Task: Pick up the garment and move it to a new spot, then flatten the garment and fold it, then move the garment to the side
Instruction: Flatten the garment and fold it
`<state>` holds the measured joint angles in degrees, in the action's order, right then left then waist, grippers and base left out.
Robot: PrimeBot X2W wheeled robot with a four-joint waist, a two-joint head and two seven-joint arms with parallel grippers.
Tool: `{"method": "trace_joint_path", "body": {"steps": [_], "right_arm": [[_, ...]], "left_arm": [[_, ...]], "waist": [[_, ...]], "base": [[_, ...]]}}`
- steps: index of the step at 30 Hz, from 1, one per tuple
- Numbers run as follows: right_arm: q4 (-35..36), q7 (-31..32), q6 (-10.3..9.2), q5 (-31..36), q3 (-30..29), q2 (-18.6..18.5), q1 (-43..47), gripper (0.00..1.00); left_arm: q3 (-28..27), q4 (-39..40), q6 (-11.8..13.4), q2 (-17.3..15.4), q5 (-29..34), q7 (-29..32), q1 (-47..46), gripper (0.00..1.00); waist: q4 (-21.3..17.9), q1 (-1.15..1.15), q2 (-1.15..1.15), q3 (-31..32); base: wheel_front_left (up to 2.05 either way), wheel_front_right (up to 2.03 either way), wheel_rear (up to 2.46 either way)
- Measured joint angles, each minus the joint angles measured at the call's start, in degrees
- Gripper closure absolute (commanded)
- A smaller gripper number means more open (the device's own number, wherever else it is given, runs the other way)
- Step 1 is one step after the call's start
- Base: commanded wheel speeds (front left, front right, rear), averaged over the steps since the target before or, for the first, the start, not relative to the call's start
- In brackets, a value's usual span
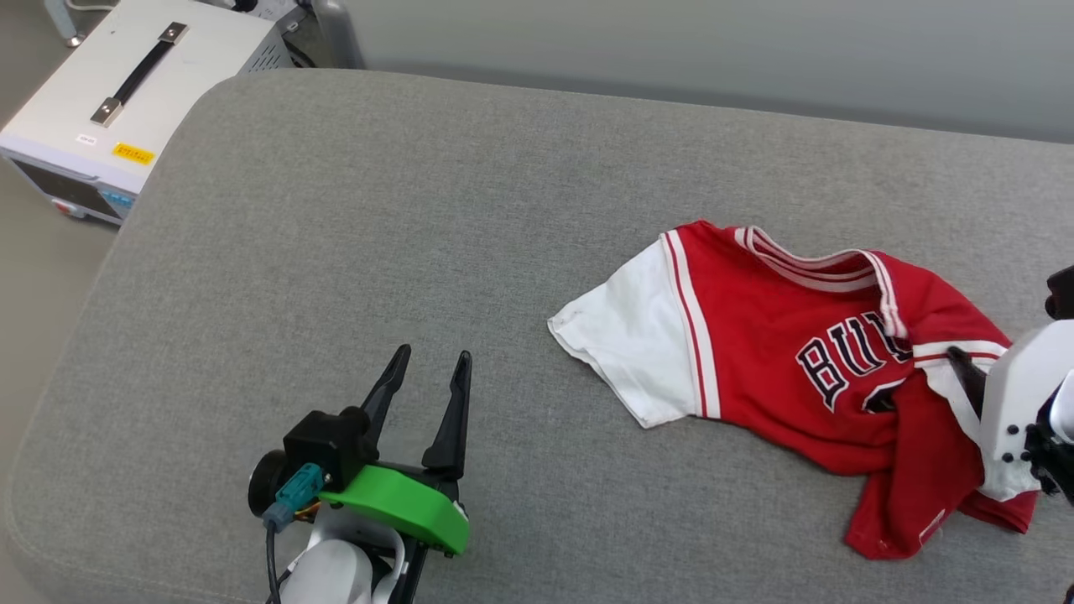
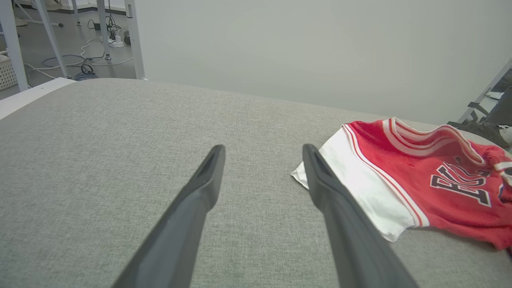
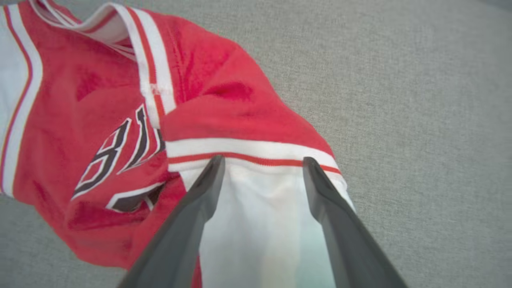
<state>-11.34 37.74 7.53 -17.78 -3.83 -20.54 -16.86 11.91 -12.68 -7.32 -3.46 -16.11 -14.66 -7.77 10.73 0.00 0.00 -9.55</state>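
The right gripper (image 3: 263, 159) stood with its two long dark fingers spread wide, one on each side of the white short sleeve of the red jersey-style T-shirt (image 3: 80, 120). The fingertips reached the sleeve's red-and-white striped trim, and the jaws were not closed on the cloth. Whether the tips pressed into the fabric could not be told.

The garment lay crumpled on the right part of the grey woven upholstered cushion (image 1: 419, 210). Its other white sleeve spread toward the middle, its striped collar lay toward the far edge, and its black white-edged lettering faced up, partly covered by a fold. The lower red hem bunched toward the near edge.

The left gripper (image 1: 433, 352) was fully open too and held nothing. It sat above bare cushion at the near left, well apart from the shirt in the head view. Beyond the cushion's far left corner stood a white box-shaped device with a black strap handle (image 1: 126, 92).
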Motion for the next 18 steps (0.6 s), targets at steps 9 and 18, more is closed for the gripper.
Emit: {"method": "trace_joint_path", "body": {"steps": [9, 18], "right_arm": [[7.7, -18.8, 0.0, -1.6, 2.1, 1.6, 4.6, 0.0], [14.5, -33.2, 0.0, 0.0, 0.8, 9.0, 14.5, 0.0]], "left_arm": [[-0.2, -0.3, 0.0, -0.2, -0.6, 0.0, 0.0, 0.0], [1.9, -1.7, 0.0, -0.3, -1.5, 0.0, 0.1, 0.0]], "waist": [[-3.2, 0.0, 0.0, 2.5], [-7.4, 0.0, 0.0, 3.9]], "base": [[0.0, 0.0, 0.0], [0.0, 0.0, 0.0]]}}
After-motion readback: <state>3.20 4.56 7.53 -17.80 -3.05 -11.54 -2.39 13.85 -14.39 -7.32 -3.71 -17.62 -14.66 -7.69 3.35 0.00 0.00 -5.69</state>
